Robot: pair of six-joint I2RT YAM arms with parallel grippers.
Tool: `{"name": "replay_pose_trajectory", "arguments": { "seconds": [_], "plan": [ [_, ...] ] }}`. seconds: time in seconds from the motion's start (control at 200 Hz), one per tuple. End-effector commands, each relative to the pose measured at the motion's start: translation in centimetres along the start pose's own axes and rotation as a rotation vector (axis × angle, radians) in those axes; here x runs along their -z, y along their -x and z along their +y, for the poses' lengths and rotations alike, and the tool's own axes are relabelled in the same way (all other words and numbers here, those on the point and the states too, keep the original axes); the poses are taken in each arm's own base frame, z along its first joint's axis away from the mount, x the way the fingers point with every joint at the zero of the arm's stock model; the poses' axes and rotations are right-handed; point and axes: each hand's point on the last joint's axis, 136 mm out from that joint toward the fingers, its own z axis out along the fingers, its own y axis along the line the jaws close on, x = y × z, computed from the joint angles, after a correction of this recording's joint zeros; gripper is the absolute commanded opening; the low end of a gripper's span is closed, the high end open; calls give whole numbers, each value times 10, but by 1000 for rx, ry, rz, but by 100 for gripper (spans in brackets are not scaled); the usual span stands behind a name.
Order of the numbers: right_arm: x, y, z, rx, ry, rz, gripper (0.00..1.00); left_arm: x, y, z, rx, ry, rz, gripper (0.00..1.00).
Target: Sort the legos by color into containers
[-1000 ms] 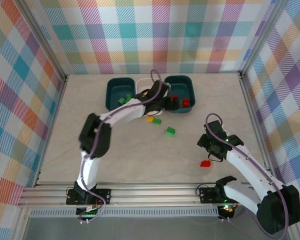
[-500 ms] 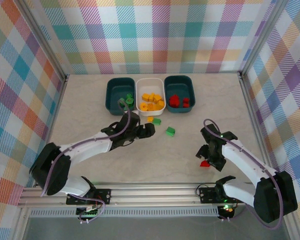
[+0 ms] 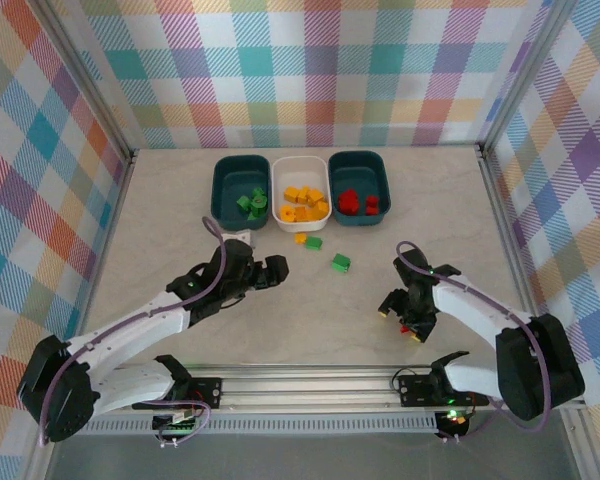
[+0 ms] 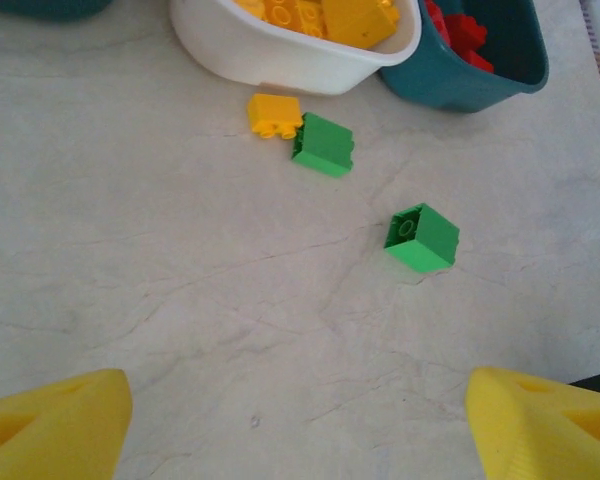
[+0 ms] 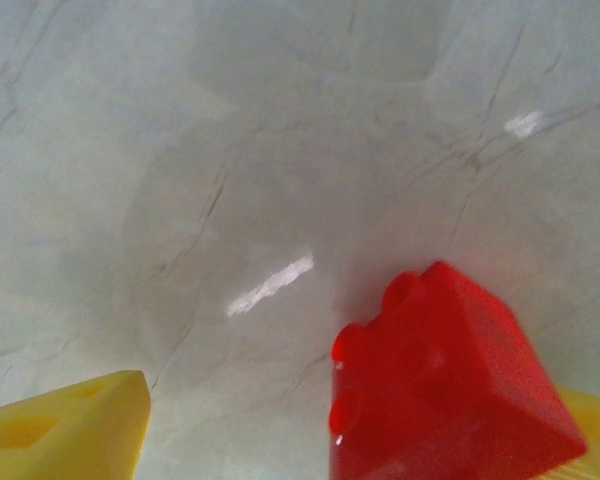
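Left tub (image 3: 220, 188): held green bricks (image 3: 250, 202).
White tub (image 3: 300, 160): yellow bricks (image 3: 302, 203).
Right tub (image 3: 360, 157): red bricks (image 3: 358, 203).
Left tool (image 3: 270, 272): stood apart, empty.
Right tool (image 3: 404, 322): apart around loose red brick (image 5: 440, 380); contact unclear.

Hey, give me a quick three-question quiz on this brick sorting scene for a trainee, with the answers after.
1. How many bricks lie loose on the table in the left wrist view?
2. True or false: the right gripper is shut on the red brick.
3. Which tub holds the sorted green bricks? A: left teal tub. B: white tub. C: right teal tub.
Key: 1. Three: one yellow brick, two loose green bricks. 2. False: it is open, the brick between its fingers. 3. A.
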Motion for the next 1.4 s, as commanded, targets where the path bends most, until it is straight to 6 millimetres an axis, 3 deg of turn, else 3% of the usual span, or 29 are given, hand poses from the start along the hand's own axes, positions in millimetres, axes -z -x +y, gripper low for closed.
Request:
{"name": "replay_pose_trajectory", "arguments": {
  "seconds": [0.0, 0.185, 0.51, 0.745, 0.86, 0.945, 1.02, 1.17, 1.325, 1.395],
  "plan": [
    [0, 14, -3, 25, -47, -62, 78, 10, -4, 14, 8, 46, -10, 87],
    [0, 30, -6, 71, -87, -135, 67, 15, -4, 17, 12, 58, -16, 87],
    [4, 44, 0, 158, -81, -205, 25, 8, -7, 19, 15, 69, -1, 87],
    [28, 61, 31, 224, 10, -283, 19, -2, -8, 18, 20, 83, 18, 87],
    [55, 84, 66, 276, 83, -383, 19, -6, -6, 18, 18, 99, 19, 87],
    [85, 108, 110, 319, 175, -468, 19, -12, -5, 22, 13, 138, 18, 88],
    [97, 130, 150, 354, 221, -509, 19, -19, -5, 29, 21, 193, 29, 88],
    [90, 165, 224, 359, 347, -526, 19, -38, -31, 38, 65, 254, 160, 88],
    [73, 200, 271, 365, 353, -503, 23, -54, -59, 31, 141, 197, 257, 87],
    [73, 207, 288, 396, 359, -494, 32, -56, -66, 30, 141, 196, 272, 87]
  ]
}}
